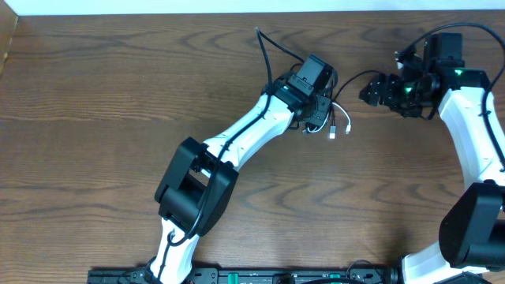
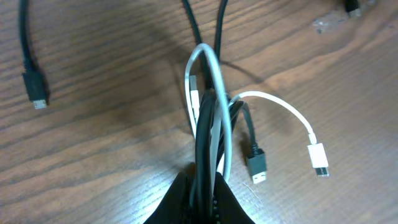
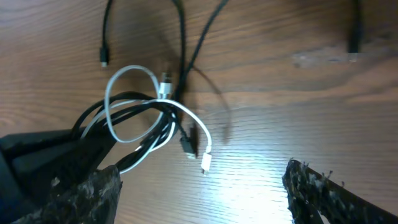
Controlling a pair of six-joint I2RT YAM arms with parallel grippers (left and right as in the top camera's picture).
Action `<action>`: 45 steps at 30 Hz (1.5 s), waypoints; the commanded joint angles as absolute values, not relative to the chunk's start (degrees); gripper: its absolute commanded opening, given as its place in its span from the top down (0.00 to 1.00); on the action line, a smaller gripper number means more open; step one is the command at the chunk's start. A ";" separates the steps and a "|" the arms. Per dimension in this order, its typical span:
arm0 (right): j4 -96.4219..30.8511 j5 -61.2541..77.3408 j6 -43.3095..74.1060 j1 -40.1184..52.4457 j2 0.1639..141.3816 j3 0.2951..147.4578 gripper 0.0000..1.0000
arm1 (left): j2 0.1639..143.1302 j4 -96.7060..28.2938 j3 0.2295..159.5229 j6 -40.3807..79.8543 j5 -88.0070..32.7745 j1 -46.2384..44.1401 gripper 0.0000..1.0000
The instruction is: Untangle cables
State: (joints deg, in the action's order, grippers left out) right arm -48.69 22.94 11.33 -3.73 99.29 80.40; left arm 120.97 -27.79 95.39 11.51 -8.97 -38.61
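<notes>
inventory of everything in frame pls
black cables: at least 2, black, looped bundle in the left gripper, plug ends on the table
white cable: 1, white, looped through the black ones, a plug end on the table
table: 1, brown wood, under everything
left arm: 1, white and black, reaching to mid-table
right arm: 1, white and black, at the right edge
left gripper: 1, black, shut on the cables
right gripper: 1, black, open, holds nothing, near the bundle
</notes>
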 commanded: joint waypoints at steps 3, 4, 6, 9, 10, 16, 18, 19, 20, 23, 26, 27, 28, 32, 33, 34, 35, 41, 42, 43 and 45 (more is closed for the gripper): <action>-46.48 32.12 9.13 0.05 98.98 80.40 0.20 | 112.20 -28.27 96.14 10.11 -24.93 -34.41 0.93; -46.06 33.30 9.13 0.45 98.98 80.40 0.20 | 111.68 -28.36 96.14 10.15 -27.64 -33.58 0.93; -45.04 35.18 9.15 1.23 98.98 80.40 0.20 | 111.18 -28.69 96.14 10.17 -33.56 -31.90 0.93; -43.38 35.79 10.55 2.07 98.98 80.40 0.20 | 111.20 -29.67 96.14 10.33 -42.57 -29.23 0.93; -42.96 35.81 11.25 2.28 98.98 80.40 0.21 | 111.20 -30.33 96.14 10.31 -43.31 -28.64 0.92; -39.90 37.71 15.03 5.02 99.04 80.40 0.30 | 111.20 -32.34 96.12 10.13 -43.03 -27.29 0.93; -39.20 37.63 15.00 6.35 99.04 80.40 0.33 | 111.20 -32.40 96.12 10.48 -42.57 -27.33 0.92; -38.92 37.39 15.00 7.05 99.04 80.40 0.35 | 111.20 -32.58 96.12 11.35 -41.47 -27.33 0.92; -38.74 36.82 15.07 7.62 99.04 80.40 0.37 | 111.20 -32.99 96.12 12.80 -39.44 -27.33 0.93; -38.33 33.95 15.92 9.30 99.04 80.40 0.46 | 111.20 -34.57 96.12 18.70 -32.23 -27.33 0.93; -38.35 30.83 18.41 10.31 99.04 80.40 0.53 | 111.20 -35.81 96.12 25.52 -26.15 -27.20 0.92; -38.35 29.61 19.35 10.68 99.04 80.40 0.55 | 111.20 -35.79 96.12 27.49 -25.26 -27.16 0.92; -38.33 28.40 20.05 11.11 99.09 80.40 0.57 | 111.20 -35.64 96.12 29.08 -24.73 -27.11 0.93; -37.95 23.44 22.50 13.85 100.05 80.40 0.61 | 111.20 -34.89 96.14 32.56 -24.80 -27.11 0.93; -37.74 23.31 22.55 14.31 100.33 80.40 0.61 | 111.20 -34.89 96.14 33.10 -24.80 -27.11 0.93; -37.50 22.98 22.76 14.81 100.86 80.40 0.61 | 111.20 -34.89 96.14 33.39 -24.82 -27.11 0.92; -37.17 22.83 22.79 15.16 101.32 80.40 0.62 | 111.20 -34.89 96.12 33.58 -24.80 -27.11 0.93; -34.54 22.00 25.61 15.97 104.66 80.40 0.71 | 111.20 -34.92 96.12 34.76 -25.02 -27.11 0.93; -34.24 21.98 26.26 16.01 105.21 80.40 0.72 | 111.20 -34.87 96.14 35.11 -24.97 -27.07 0.92; -33.89 21.98 26.37 16.12 105.82 80.40 0.74 | 111.20 -34.83 96.12 35.81 -24.97 -27.03 0.93; -32.84 22.00 26.37 16.40 106.94 80.40 0.75 | 111.20 -34.61 96.14 36.36 -24.99 -27.00 0.93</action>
